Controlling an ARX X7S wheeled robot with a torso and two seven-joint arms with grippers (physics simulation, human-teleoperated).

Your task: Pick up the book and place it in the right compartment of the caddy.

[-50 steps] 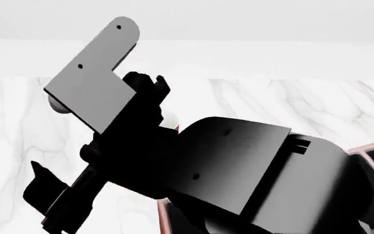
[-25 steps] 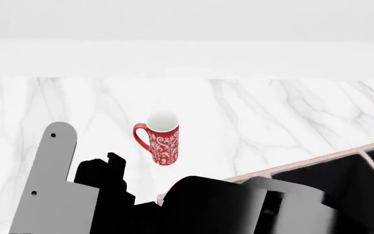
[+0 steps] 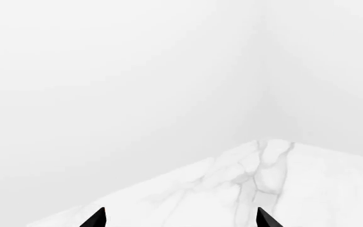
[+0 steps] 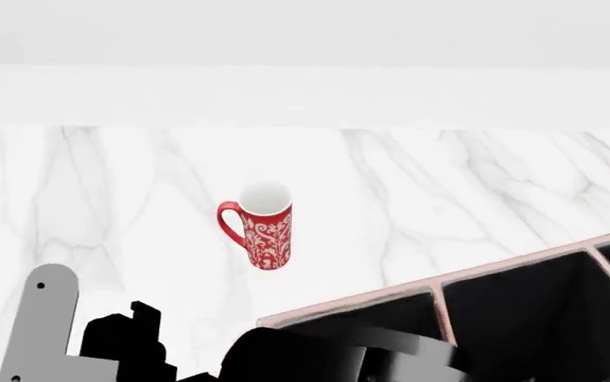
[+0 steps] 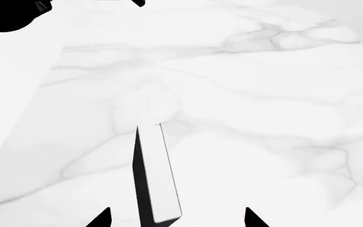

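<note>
White marble table point(image 4: 475, 183) spreads under me. At the head view's lower left sits my right arm point(image 4: 114, 346); my left gripper point(image 3: 178, 218) stands wide with nothing in it, tips over a table corner. Farther along stands a red patterned mug point(image 4: 266, 227), then the caddy point(image 4: 432, 286) at lower right. My right gripper point(image 5: 178, 218) also gapes wide, the book point(image 5: 156, 177) upright on the marble between its tips, untouched.

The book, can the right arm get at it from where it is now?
Probably yes. In the right wrist view the book stands upright on the marble table, between the open right pincer's tips, with nothing in between.
</note>
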